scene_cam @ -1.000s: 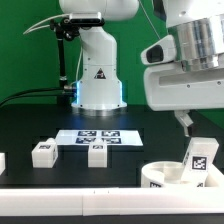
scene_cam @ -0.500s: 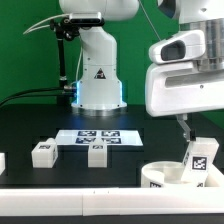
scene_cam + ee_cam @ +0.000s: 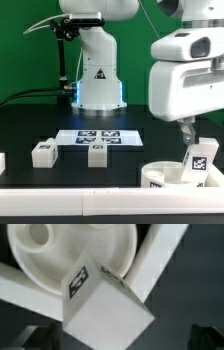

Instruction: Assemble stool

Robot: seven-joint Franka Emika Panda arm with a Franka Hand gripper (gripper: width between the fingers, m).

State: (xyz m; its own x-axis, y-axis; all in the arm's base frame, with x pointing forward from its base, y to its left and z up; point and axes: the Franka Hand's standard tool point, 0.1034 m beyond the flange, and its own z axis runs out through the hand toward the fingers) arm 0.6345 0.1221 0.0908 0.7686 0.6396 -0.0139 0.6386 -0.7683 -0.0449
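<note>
The white round seat (image 3: 160,176) lies at the front right of the table, against the white bar. One tagged leg (image 3: 201,160) stands tilted in it. Two more legs (image 3: 42,152) (image 3: 97,153) lie loose on the black table at the exterior view's left. My gripper (image 3: 186,130) hangs just above the seat and the standing leg. In the wrist view the seat (image 3: 70,252) shows a round socket, and the leg (image 3: 105,308) reaches down between my dark fingers (image 3: 40,336). The jaws stand wide apart and do not touch it.
The marker board (image 3: 97,136) lies flat in front of the robot base (image 3: 98,80). A long white bar (image 3: 70,205) edges the table front. Another white piece (image 3: 2,160) shows at the exterior view's left edge.
The arm has turned its wrist above the seat. The leg in the seat and the loose legs have not moved.
</note>
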